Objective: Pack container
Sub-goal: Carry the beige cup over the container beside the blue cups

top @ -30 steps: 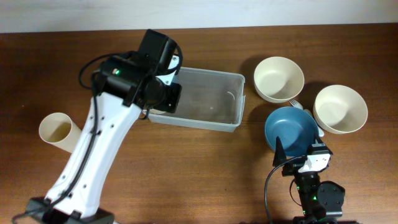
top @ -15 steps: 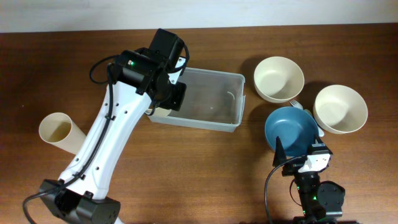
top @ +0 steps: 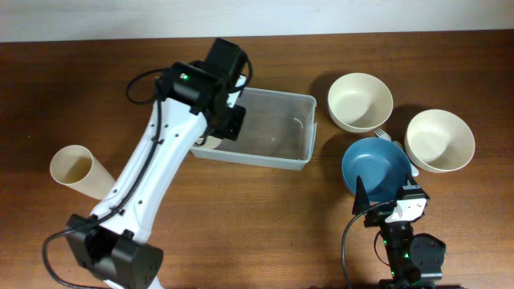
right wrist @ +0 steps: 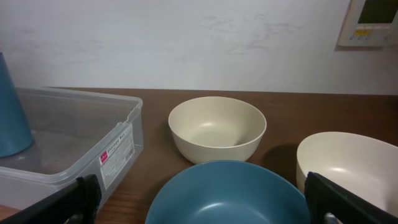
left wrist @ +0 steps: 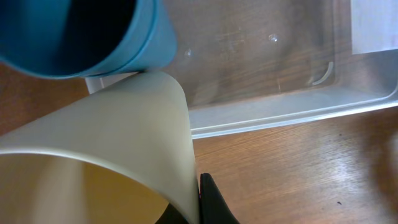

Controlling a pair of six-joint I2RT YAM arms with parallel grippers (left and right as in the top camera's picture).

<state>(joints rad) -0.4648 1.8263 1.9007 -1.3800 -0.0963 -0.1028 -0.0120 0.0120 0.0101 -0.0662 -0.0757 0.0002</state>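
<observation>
Mostly, the scene is a dark brown wooden surface (top: 241,225) running back to a plain white wall (right wrist: 186,37), where a small control panel (right wrist: 370,22) hangs at upper right. The container (top: 273,159) lies at the rear middle of the surface, with a label (right wrist: 115,155) on its right end. The left gripper (left wrist: 202,202) hangs over the container's left end, closed on the wall of a cream cup (left wrist: 118,130). A blue cup (left wrist: 81,37) stands at that same end, touching it. A second cream cup (top: 76,168) lies well apart to the left. To the right of the container sit two cream bowls (top: 360,102) (top: 439,140) and a blue bowl (top: 376,168). The right gripper (right wrist: 202,185) rests low behind the blue bowl, jaws wide apart and holding nothing.
</observation>
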